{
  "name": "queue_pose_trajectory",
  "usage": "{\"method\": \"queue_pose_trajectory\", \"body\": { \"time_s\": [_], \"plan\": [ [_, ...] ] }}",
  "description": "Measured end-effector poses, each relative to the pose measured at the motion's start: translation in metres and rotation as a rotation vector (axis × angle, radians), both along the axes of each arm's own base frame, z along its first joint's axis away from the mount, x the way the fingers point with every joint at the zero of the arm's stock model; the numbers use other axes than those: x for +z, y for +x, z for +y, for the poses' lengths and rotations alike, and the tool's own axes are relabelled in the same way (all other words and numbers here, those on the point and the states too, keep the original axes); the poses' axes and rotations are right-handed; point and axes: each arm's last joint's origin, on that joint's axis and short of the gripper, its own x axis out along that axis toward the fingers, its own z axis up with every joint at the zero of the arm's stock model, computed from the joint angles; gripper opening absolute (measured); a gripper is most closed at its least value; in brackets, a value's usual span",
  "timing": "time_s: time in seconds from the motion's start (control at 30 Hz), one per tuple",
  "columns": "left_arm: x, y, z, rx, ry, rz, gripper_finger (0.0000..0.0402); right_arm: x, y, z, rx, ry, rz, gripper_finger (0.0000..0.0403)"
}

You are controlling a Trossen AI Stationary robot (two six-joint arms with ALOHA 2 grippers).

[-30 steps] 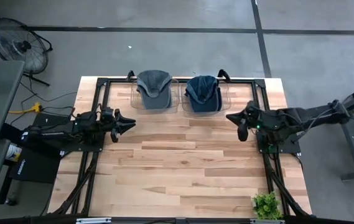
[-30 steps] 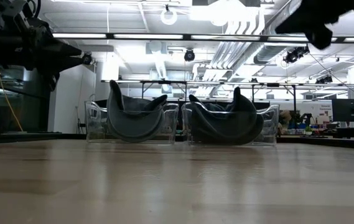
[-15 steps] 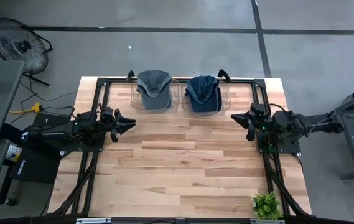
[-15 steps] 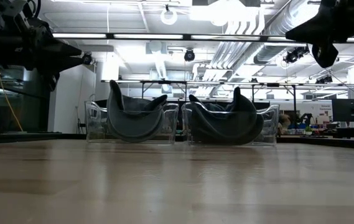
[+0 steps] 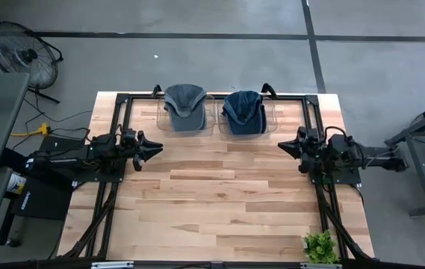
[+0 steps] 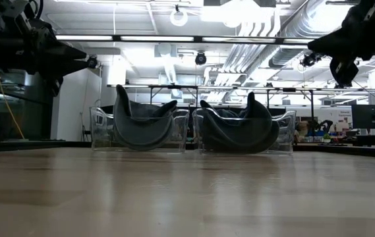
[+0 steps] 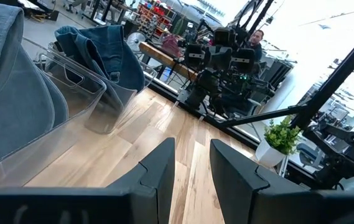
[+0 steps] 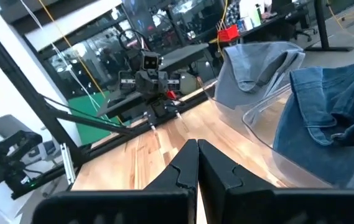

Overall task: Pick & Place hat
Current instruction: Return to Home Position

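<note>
Light wood plank counter point(image 5: 227, 194), small green potted plant point(image 5: 319, 245) at near right corner. Halfway back, dark left arm point(image 5: 78, 155) folded over left edge, left jaws apart, pointing inward above the boards. Dark right arm point(image 5: 346, 153) folded over right edge, right jaws pressed together, also pointing inward. Along far edge, side by side: gray fabric cap point(image 5: 184, 104) inside left clear plastic bin point(image 6: 101, 131), dark blue denim cap point(image 5: 243, 110) inside right clear plastic bin point(image 6: 286, 131). Past counter, black floor fan point(image 5: 22, 52) on gray floor.
</note>
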Motion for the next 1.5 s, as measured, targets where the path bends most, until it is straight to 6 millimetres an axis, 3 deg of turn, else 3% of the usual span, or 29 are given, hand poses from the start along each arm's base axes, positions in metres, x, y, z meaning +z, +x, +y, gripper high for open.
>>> {"method": "queue_pose_trajectory", "body": {
  "time_s": [0.67, 1.4, 1.5],
  "plan": [
    [0.0, 0.0, 0.0, 0.0, 0.0, 0.0, 0.0099, -0.02, 0.007, 0.004, 0.14, -0.039, -0.097, 0.0],
    [0.0, 0.0, 0.0, 0.0, 0.0, 0.0, 0.0099, -0.035, 0.01, 0.006, 0.211, -0.087, -0.035, 0.0],
    [0.0, 0.0, 0.0, 0.0, 0.0, 0.0, 0.0099, -0.036, 0.01, 0.007, 0.235, -0.163, -0.016, 0.0]
  ]
}}
